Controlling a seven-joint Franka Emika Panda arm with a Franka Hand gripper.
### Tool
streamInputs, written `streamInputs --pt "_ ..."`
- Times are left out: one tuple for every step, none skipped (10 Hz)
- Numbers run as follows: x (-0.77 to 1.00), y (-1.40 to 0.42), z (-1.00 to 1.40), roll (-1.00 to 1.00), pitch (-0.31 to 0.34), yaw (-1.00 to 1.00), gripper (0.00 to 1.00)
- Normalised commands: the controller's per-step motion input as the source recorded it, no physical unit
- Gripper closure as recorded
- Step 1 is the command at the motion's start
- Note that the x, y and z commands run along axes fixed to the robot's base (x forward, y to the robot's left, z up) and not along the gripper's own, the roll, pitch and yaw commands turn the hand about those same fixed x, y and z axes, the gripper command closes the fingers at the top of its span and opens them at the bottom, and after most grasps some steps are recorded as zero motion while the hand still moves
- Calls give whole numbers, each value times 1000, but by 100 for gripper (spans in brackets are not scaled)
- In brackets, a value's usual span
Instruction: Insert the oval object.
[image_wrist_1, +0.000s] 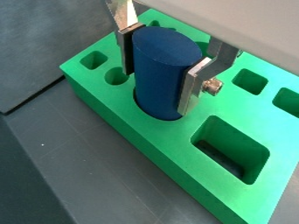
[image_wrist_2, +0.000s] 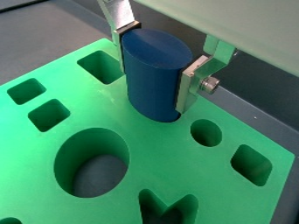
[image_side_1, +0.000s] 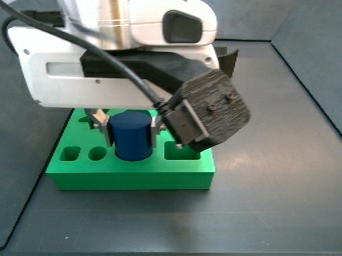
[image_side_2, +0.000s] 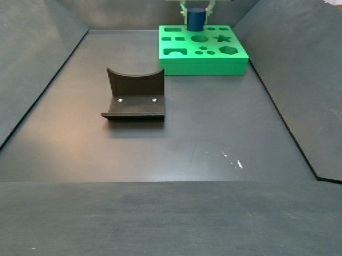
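Note:
The oval object (image_wrist_1: 162, 66) is a smooth dark blue peg standing upright, its lower end inside a hole of the green block (image_wrist_1: 140, 140); most of it rises above the block's top. My gripper (image_wrist_1: 160, 77) is shut on the peg, with a silver finger (image_wrist_1: 194, 86) pressed on each side. Both also show in the other wrist view: the peg (image_wrist_2: 152, 66), the gripper (image_wrist_2: 155, 77) and the block (image_wrist_2: 176, 166). In both side views the peg (image_side_1: 130, 138) (image_side_2: 195, 18) stands in the block (image_side_1: 134, 176) (image_side_2: 201, 62) under the gripper.
The block has several other holes: a large rectangular one (image_wrist_1: 229, 150), a large round one (image_wrist_2: 93, 163) and a star-shaped one (image_wrist_2: 166, 210). The fixture (image_side_2: 134, 96) stands on the dark floor, apart from the block. Dark walls surround the floor.

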Motion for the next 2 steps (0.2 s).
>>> streamInputs --pt "-89 -111 -131 31 -153 89 100" --pt "0 0 0 -14 0 0 100"
